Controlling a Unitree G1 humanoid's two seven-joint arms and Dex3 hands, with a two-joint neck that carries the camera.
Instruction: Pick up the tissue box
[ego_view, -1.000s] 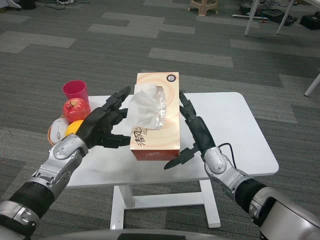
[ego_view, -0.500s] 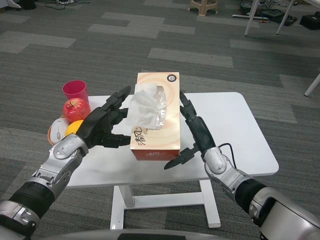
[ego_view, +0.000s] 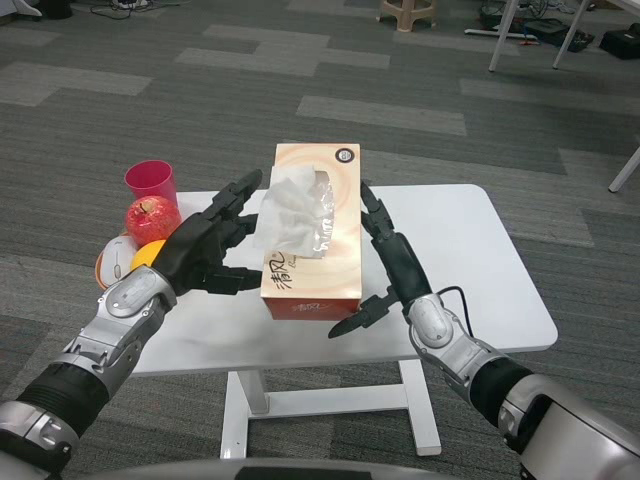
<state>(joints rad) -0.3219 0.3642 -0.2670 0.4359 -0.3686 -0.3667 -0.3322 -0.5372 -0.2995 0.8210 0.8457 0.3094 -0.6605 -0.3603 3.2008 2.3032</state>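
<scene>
An orange tissue box with a white tissue sticking out of its top lies lengthwise in the middle of the white table. My left hand is spread flat against the box's left side. On the other side my right hand presses the right wall, thumb stretched under the near corner. The box sits squeezed between both palms. Whether its bottom touches the table I cannot tell.
A pink cup, a red apple, an orange and a white object crowd the table's left end, just behind my left wrist. A black cable lies by my right wrist.
The tissue box has shifted very slightly upward between my hands. Both hands stay pressed on its sides.
</scene>
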